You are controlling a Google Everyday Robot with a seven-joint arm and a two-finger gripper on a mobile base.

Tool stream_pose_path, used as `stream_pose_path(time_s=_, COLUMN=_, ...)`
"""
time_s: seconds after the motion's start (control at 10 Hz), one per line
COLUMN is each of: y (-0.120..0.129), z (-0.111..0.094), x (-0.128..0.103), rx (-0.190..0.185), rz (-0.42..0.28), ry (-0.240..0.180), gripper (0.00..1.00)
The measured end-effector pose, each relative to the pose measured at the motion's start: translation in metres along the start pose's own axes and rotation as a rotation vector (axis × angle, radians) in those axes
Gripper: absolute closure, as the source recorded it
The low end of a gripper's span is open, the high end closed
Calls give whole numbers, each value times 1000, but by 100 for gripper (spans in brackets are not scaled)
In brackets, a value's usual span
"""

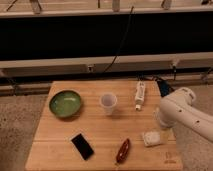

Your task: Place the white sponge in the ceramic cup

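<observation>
We see the ceramic cup (108, 102) and green bowl (65, 103) both empty on the wooden counter (100, 131); the white sponge (152, 137) lies near the right edge, our claw (162, 124) wide just above it, a dark wall behind

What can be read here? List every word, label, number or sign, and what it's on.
Tube: any print too blurred to read.
Table: faint mark by front right corner, too small to read.
Bowl, cup, sponge, phone: no text seen.
Gripper, low at the table's right edge beside the sponge: no text seen.
</observation>
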Motion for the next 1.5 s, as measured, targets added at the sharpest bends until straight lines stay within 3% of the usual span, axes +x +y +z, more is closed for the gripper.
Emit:
stream_pose_path(time_s=0.4, y=3, z=10, x=3, rx=-21, rz=-25, ry=-9, gripper=20)
stream_pose_path(time_s=0.9, y=11, z=44, x=7, rx=-37, rz=-21, ry=-55, gripper=20)
stream_pose_path(time_s=1.5, y=15, z=73, x=5, rx=-56, rz=-39, ry=-63, gripper=20)
